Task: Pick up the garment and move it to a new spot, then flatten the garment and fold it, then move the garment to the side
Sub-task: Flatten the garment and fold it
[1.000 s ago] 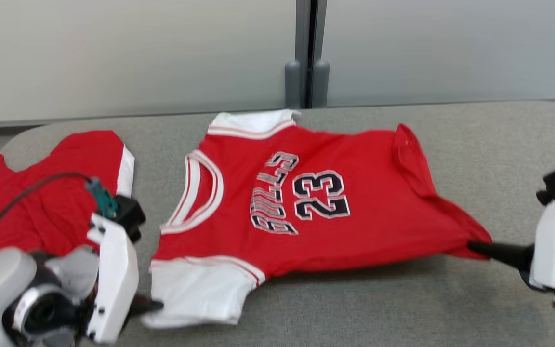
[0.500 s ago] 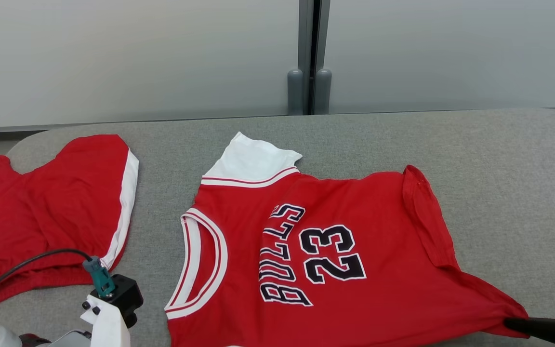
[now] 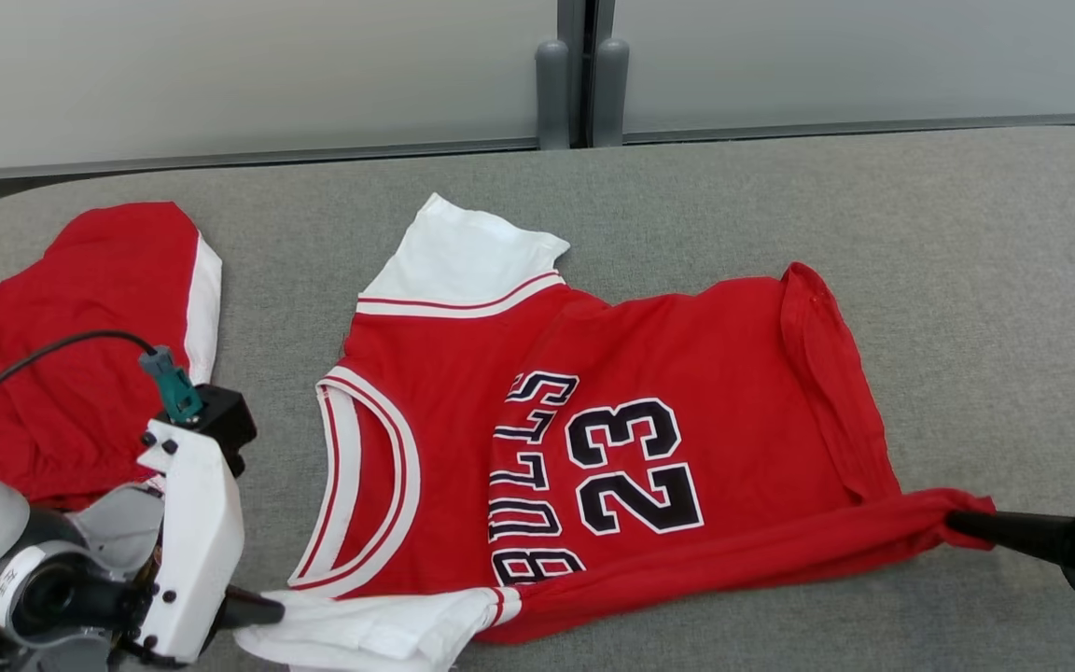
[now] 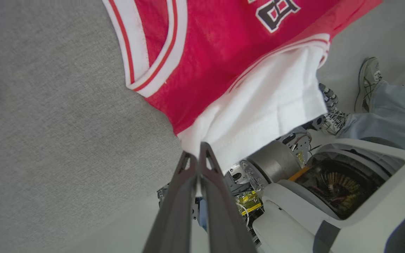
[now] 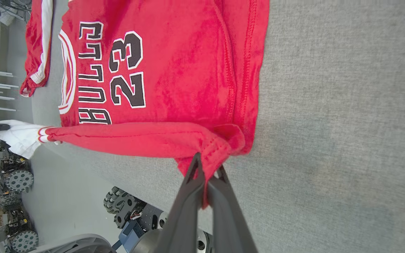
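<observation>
The left pincer (image 3: 262, 611), at seven o'clock in the head view, is clamped tight on the white near sleeve (image 3: 360, 630) of the red fabric jersey with white sleeves (image 3: 705, 373) and black "BULLS 23" lettering. The right pincer (image 3: 956, 521), at four o'clock, is pinched together on the jersey's red hem corner (image 3: 920, 523). The near edge runs taut between them, rolled over. The rest lies mid-way across the grey cloth-covered counter (image 3: 967, 280). A second red-and-white garment (image 3: 80, 327) lies apart at nine o'clock.
</observation>
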